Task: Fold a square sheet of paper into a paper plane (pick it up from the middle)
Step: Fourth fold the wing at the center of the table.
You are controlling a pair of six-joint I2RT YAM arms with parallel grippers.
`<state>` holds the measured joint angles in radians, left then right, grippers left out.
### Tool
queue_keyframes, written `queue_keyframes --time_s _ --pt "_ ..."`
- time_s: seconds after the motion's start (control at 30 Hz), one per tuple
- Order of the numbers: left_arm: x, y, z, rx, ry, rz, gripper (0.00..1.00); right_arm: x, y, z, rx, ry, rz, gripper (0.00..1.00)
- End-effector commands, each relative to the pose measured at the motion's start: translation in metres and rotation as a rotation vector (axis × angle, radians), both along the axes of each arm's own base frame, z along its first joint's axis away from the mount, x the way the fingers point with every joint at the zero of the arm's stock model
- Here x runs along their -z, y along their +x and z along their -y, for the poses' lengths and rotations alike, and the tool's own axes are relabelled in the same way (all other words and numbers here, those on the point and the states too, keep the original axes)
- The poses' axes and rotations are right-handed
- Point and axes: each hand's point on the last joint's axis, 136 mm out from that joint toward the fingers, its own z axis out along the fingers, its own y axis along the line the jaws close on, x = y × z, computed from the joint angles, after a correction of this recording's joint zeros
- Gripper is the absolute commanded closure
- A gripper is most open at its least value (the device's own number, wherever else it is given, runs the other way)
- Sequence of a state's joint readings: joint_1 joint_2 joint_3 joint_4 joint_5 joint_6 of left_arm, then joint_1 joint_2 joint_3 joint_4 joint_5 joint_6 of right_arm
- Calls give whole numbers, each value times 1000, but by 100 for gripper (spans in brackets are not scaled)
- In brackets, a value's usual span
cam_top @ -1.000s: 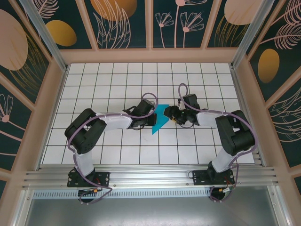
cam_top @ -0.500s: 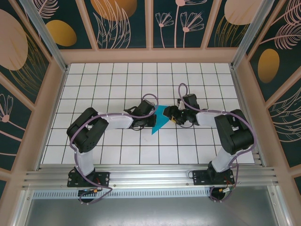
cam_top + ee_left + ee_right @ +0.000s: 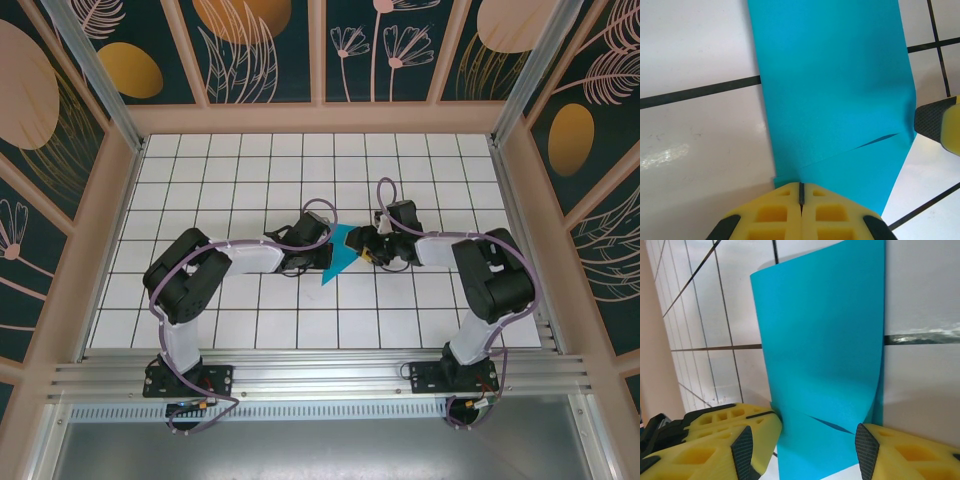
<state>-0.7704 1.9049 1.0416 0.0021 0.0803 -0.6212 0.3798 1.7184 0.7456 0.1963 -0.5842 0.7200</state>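
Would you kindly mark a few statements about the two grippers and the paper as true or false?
1. The left gripper has its jaws shut on the teal paper. True.
2. The right gripper has its jaws clamped shut. False: they stand open, with the paper between them.
3. The paper lies near the middle of the tiled table, between the two grippers. True.
4. The paper is white. False: it is teal-blue.

Pinches the near edge of a thin, folded teal-blue sheet of paper (image 3: 835, 100) with the left gripper (image 3: 801, 189), yellow fingers pressed together. Lies on a white tiled table with black lines (image 3: 700, 150), just beside another yellow and black finger (image 3: 940, 125) on the right.
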Motion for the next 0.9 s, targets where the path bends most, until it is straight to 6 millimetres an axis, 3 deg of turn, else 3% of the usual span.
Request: queue_keyframes --time_s 0.0,0.27,0.7,0.87 --pt "-2 3 -5 -3 25 12 95 -13 6 9 39 -37 47 40" --pt "-6 6 -5 -23 14 22 93 -6 6 14 56 -47 26 40" --pt "-36 14 1 -35 -58 90 85 -1 3 13 52 -39 6 39" --pt "-32 15 0 -33 -42 85 85 -1 2 10 45 -23 3 39"
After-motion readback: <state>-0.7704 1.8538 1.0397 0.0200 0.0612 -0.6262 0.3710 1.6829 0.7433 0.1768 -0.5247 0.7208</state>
